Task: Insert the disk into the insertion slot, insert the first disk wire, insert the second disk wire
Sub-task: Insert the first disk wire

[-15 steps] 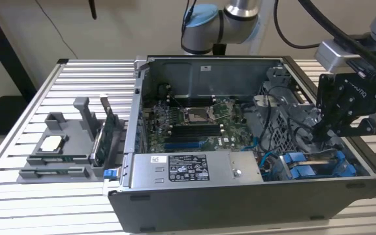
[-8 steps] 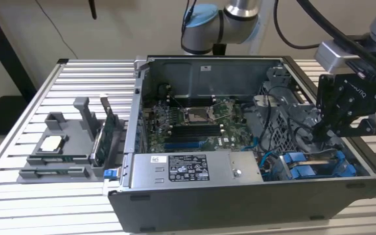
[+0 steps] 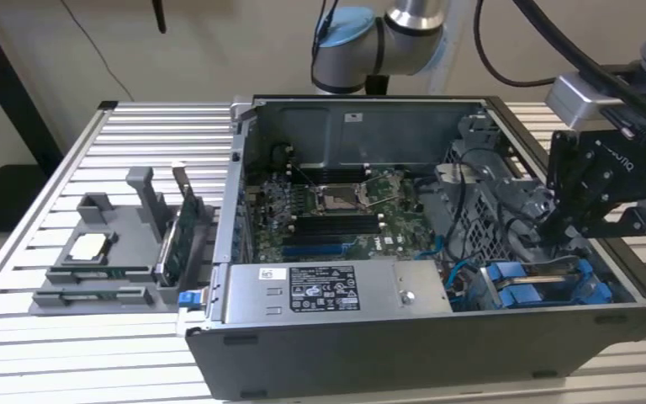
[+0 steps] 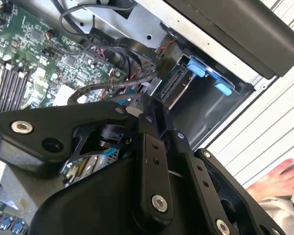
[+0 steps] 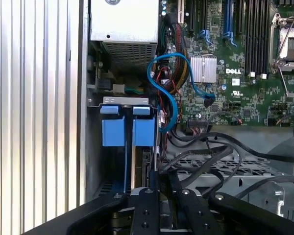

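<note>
The dark grey drive cage, the insertion slot (image 5: 95, 147), sits in the case corner with two blue carrier ends (image 5: 143, 131) side by side. The disk (image 5: 146, 165) stands inside it, and its thin grey edge shows under the blue end nearer the motherboard. My black gripper (image 5: 165, 193) hangs just behind the cage, among black cables. Its fingers (image 5: 146, 205) are drawn together on a black disk wire (image 5: 155, 177) whose end points at the disk's back. In the exterior view the gripper (image 3: 558, 240) reaches down into the case beside the blue fittings (image 3: 537, 282).
The open computer case (image 3: 413, 353) lies on a slatted table, with the power supply (image 3: 323, 290) and motherboard (image 3: 335, 210) inside. A looping blue cable (image 5: 164, 93) is near the cage. A grey parts tray (image 3: 110, 252) stands at the exterior view's left. A person's hand (image 4: 279, 178) rests outside the case.
</note>
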Available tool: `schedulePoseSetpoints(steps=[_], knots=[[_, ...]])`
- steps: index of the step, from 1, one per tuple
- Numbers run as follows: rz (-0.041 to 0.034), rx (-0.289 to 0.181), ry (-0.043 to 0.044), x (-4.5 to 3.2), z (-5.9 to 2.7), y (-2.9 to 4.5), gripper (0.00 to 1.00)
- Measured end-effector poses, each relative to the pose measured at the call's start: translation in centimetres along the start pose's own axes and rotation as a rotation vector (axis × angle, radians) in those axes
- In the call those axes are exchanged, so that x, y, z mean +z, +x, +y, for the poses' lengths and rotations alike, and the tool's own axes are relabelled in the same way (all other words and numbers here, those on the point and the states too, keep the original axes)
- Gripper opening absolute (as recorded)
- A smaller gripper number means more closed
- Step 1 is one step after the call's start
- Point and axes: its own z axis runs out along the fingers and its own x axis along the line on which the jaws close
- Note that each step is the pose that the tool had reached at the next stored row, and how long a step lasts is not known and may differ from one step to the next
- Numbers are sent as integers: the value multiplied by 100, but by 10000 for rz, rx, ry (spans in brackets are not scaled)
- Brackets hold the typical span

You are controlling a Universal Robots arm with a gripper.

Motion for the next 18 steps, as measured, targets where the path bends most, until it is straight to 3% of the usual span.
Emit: schedulePoseSetpoints(steps=[12,18], knots=[[-5,10,-251,73,-131,50,19],[-1,11,-275,84,-147,53,19]])
